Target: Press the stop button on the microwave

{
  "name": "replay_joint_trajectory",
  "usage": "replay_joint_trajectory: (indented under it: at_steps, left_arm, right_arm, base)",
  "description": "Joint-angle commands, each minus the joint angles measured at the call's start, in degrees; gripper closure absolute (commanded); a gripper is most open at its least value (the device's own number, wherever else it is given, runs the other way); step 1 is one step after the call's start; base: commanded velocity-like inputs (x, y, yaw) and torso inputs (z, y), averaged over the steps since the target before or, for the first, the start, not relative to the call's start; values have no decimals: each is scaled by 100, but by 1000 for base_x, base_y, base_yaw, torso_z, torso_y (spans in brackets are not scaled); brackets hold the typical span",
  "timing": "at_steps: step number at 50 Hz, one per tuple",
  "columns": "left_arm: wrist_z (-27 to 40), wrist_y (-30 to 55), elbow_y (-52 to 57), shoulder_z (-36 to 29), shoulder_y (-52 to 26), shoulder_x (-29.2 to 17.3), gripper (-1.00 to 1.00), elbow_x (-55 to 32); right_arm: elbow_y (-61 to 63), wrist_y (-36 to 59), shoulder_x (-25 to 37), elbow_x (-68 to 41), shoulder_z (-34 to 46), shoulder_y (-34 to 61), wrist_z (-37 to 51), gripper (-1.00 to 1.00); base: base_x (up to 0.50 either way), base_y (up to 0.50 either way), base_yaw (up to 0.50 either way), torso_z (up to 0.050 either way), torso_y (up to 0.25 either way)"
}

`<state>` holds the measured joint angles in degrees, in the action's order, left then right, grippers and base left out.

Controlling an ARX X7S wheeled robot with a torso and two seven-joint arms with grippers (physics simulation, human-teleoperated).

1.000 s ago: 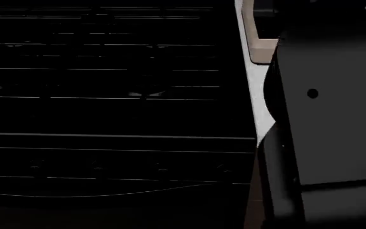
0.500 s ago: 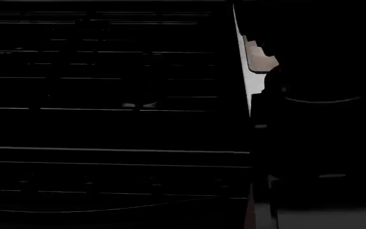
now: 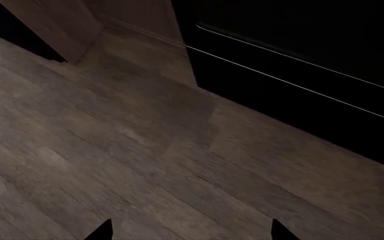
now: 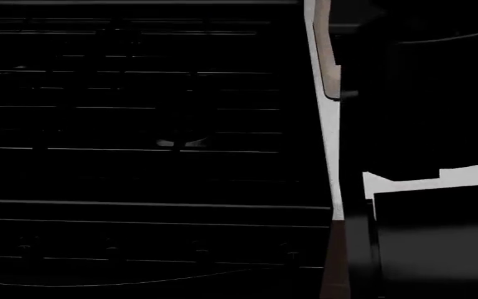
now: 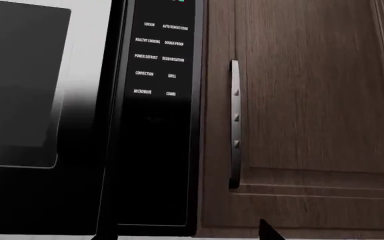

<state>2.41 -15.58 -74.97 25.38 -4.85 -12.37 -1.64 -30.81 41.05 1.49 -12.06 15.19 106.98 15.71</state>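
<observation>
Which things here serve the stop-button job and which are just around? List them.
Job: microwave; its control panel, stop button not legible; right gripper, fingertips only just showing.

Just around: wooden cabinet door with handle; stove; wood floor; left gripper, aimed at the floor.

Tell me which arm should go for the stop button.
Right. Its wrist view faces the microwave's control panel beside the cabinet door. The left wrist view shows only floor, low beside a dark appliance.
</observation>
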Motion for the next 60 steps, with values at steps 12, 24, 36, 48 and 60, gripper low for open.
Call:
replay_joint_trajectory:
  at_steps: [12, 24, 36, 48, 60]
  left_arm:
    - [0, 0, -2, 1, 2, 0, -100, 0]
    - [0, 0, -2, 1, 2, 0, -100, 0]
    - [0, 0, -2, 1, 2, 0, -100, 0]
    - [0, 0, -2, 1, 2, 0, -100, 0]
    - [0, 0, -2, 1, 2, 0, -100, 0]
  right_arm:
    - [218, -59, 43, -443, 257, 130, 58, -100]
    - [69, -124, 15, -551, 380, 473, 262, -100]
    - [171, -129, 42, -703, 542, 478, 362, -100]
    - [317, -126, 149, -815, 699, 437, 348, -100]
    - [252, -148, 183, -948, 769, 386, 346, -100]
  base:
    - [281, -90, 0, 0, 0]
    - [246, -76, 0, 5, 0]
    - [0, 0, 0, 50, 32]
    - [0, 0, 0, 50, 48]
    - [0, 0, 0, 50, 54]
